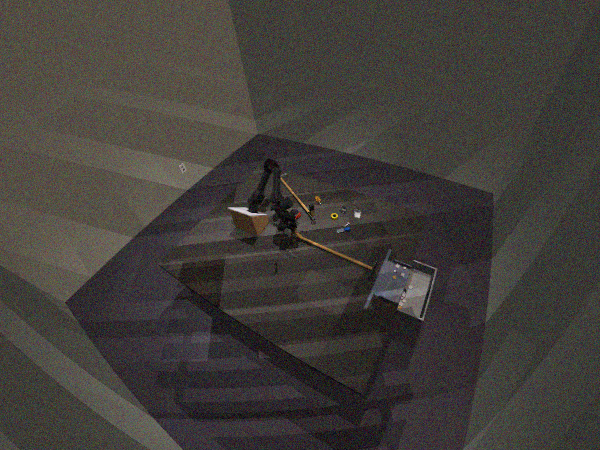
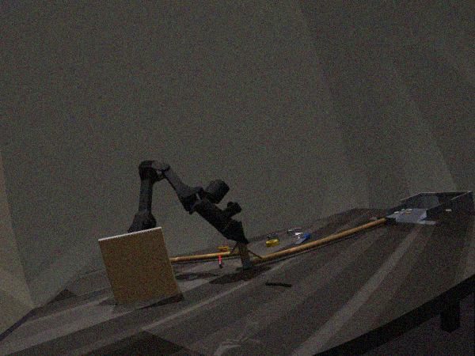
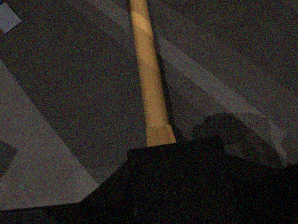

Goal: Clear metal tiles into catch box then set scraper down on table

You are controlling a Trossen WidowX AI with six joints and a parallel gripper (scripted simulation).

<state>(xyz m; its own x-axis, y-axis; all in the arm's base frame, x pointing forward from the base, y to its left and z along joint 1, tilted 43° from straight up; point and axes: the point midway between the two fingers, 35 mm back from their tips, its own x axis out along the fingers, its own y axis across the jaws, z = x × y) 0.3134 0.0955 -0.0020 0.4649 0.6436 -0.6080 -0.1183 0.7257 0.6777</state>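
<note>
The long scraper's wooden handle (image 1: 335, 251) (image 2: 336, 236) (image 3: 150, 75) runs out to the steel bench plate. My gripper (image 1: 295, 233) (image 2: 245, 259) (image 3: 166, 157) is shut on the tan grip block at its near end, low over the table. The scraper's wide blade (image 1: 372, 295) lies across the plate's near edge. The plate (image 1: 387, 286) (image 2: 416, 216) carries several small tiles (image 1: 397, 265). More tiles (image 1: 403, 296) lie in a row near where the plate meets the catch box (image 1: 422, 290) (image 2: 467, 201); which side of that edge is unclear. The blade's contact is too small to tell.
A brown box (image 1: 250, 222) (image 2: 138, 269) stands beside the arm's base. Behind the gripper lie a second wooden stick (image 1: 295, 194), a red-handled tool (image 2: 220, 259), a yellow ring (image 1: 334, 216) and a blue tool (image 1: 347, 228). A dark bar (image 2: 279, 284) lies in front.
</note>
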